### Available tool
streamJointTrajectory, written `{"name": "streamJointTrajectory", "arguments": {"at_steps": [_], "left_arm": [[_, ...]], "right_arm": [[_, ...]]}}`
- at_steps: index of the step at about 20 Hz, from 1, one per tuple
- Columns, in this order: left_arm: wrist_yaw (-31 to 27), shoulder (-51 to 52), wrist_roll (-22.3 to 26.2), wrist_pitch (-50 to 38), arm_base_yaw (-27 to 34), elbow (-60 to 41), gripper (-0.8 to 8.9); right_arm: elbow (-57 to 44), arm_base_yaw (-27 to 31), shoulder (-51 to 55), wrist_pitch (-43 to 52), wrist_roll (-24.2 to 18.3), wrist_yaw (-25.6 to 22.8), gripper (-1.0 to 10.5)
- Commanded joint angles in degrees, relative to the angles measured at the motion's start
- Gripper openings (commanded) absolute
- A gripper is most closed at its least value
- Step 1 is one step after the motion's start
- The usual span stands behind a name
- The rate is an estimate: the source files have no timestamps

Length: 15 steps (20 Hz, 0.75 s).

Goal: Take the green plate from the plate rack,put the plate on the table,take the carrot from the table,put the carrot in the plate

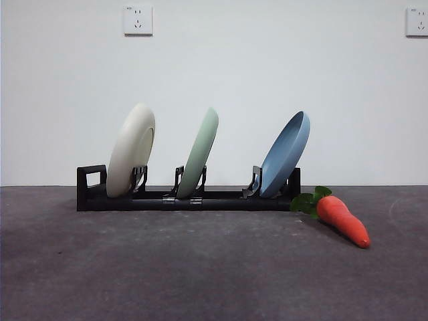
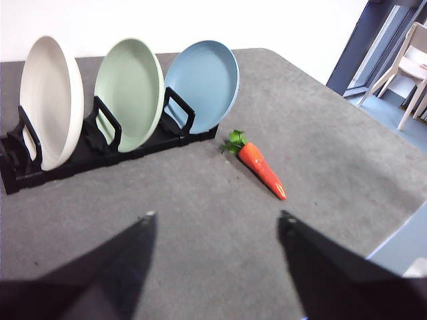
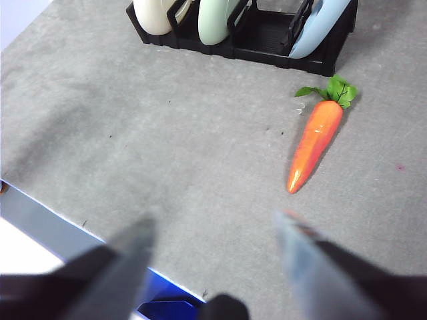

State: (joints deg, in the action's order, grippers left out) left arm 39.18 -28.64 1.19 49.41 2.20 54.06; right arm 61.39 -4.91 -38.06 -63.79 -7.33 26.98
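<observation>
The green plate (image 1: 199, 152) stands on edge in the middle slot of the black plate rack (image 1: 221, 199), between a cream-white plate (image 1: 130, 148) and a blue plate (image 1: 286, 153). It shows too in the left wrist view as the green plate (image 2: 128, 93) in the plate rack (image 2: 80, 159), and partly in the right wrist view as the green plate (image 3: 217, 20). The carrot (image 1: 342, 219) (image 2: 261, 169) (image 3: 315, 142) lies on the grey table (image 1: 200, 267) beside the rack's blue-plate end. My left gripper (image 2: 215, 223) hangs open, well short of the rack. My right gripper (image 3: 215, 227) is open above the table's edge, short of the carrot.
The table's edge (image 3: 60, 213) runs close to my right gripper. A wooden chair (image 2: 408, 67) stands on the floor beyond the table's far corner. Wall sockets (image 1: 138, 20) sit on the white wall behind the rack.
</observation>
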Motion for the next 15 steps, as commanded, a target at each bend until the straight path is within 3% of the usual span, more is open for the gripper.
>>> {"name": "streamJointTrajectory", "arguments": {"at_steps": [1, 6, 10, 15], "left_arm": [[0.0, -1.4, -1.64, -1.97, 0.04, 0.42, 6.67], [0.31, -7.98, -1.99, -6.47, -1.05, 4.57, 6.66], [-0.28, -15.76, -2.78, -11.98, -6.03, 8.79, 6.64], [-10.23, -30.45, -3.15, -21.99, -18.47, 13.27, 6.6]], "right_arm": [[0.17, -0.15, 0.09, 0.39, 0.02, -0.02, 6.9], [0.17, -0.15, -0.57, 0.5, 0.0, -0.04, 6.9], [0.17, -0.15, -1.95, 1.33, 0.02, -0.02, 6.9], [0.17, -0.15, -4.33, 1.81, 0.0, -0.02, 6.9]]}}
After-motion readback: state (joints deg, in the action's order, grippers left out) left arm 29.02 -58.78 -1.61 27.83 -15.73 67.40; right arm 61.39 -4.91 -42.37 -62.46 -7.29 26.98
